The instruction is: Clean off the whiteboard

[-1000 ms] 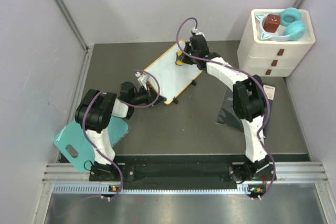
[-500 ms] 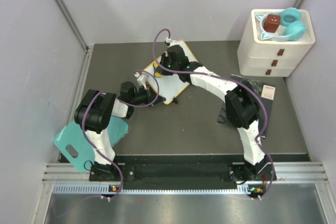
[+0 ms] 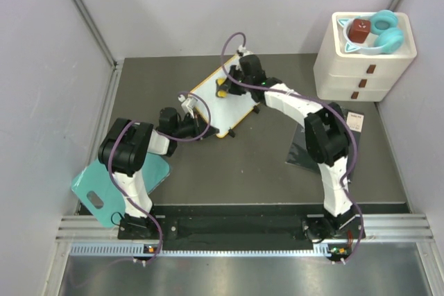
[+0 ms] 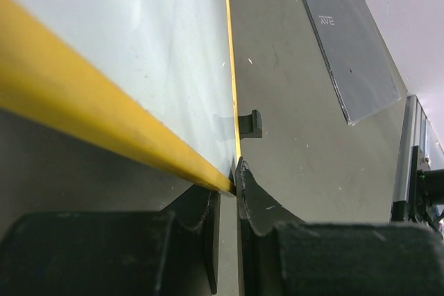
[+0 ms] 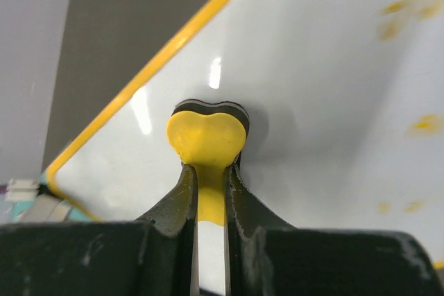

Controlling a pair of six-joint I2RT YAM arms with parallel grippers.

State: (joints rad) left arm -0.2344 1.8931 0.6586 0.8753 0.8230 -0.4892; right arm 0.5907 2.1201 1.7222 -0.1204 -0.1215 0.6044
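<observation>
The whiteboard (image 3: 225, 100), white with a yellow frame and black feet, lies tilted mid-table. In the right wrist view its surface (image 5: 326, 88) bears faint orange smudges at the right. My right gripper (image 3: 226, 85) is shut on a yellow heart-shaped eraser (image 5: 207, 136) with a dark felt base, pressed flat on the board near its left edge. My left gripper (image 3: 201, 129) is shut on the board's near corner. In the left wrist view the fingers (image 4: 258, 195) pinch the yellow frame (image 4: 104, 119).
A teal cutting board (image 3: 104, 192) lies under the left arm. A dark sheet with a white label (image 3: 305, 147) lies at the right, also in the left wrist view (image 4: 347, 39). White drawers (image 3: 364, 50) at the back right hold teal headphones and a brown cube.
My right gripper swept the eraser from the board's far corner to its left side, then back toward the upper middle. The left gripper has kept still on the corner.
</observation>
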